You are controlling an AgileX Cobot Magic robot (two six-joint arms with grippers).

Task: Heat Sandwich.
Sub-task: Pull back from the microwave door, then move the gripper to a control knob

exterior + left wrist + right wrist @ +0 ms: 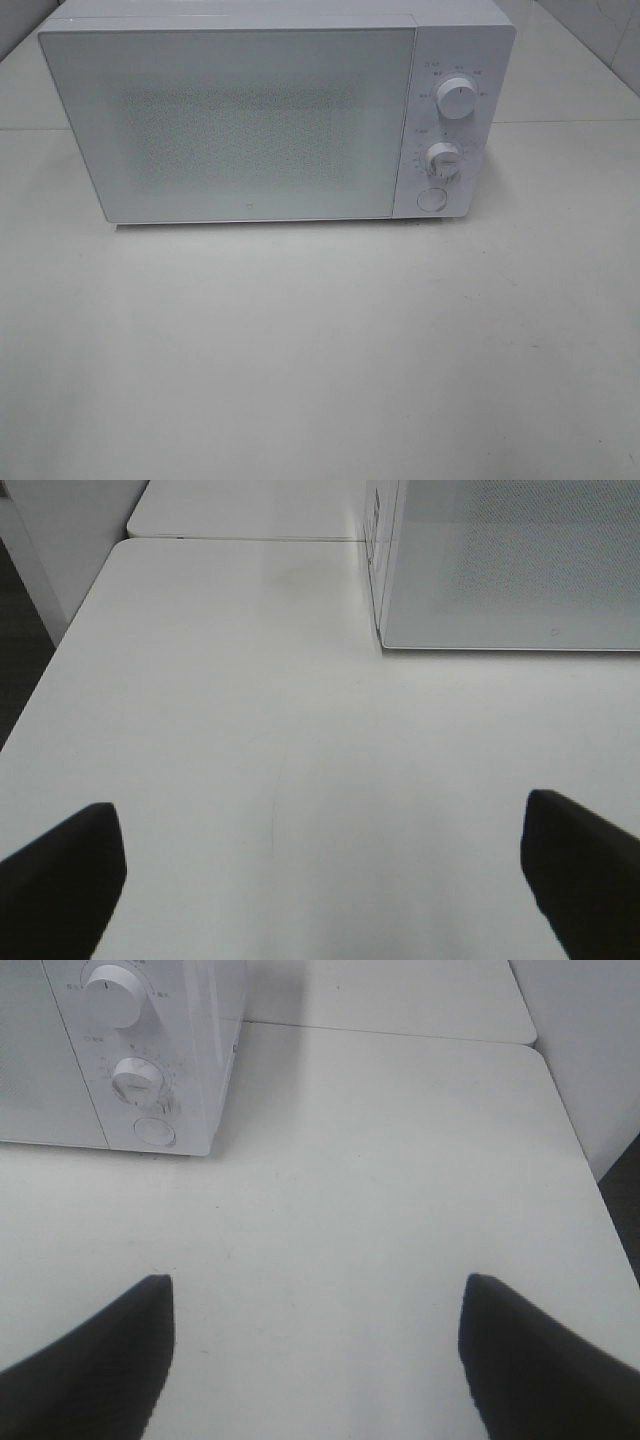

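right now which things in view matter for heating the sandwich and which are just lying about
For the job: microwave, door shut; upper knob; lower knob; round button. No sandwich in view.
Just there: the white table.

White microwave, door shut, on white table

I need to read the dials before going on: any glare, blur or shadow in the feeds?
Exterior high: flat, even light, no glare; the microwave door shows only its dot mesh; dial markings too small to read. Left wrist: table sharp, left gripper dark and blurred. Right wrist: upper knob slightly soft, faint shadow beside the microwave, right gripper blurred too.
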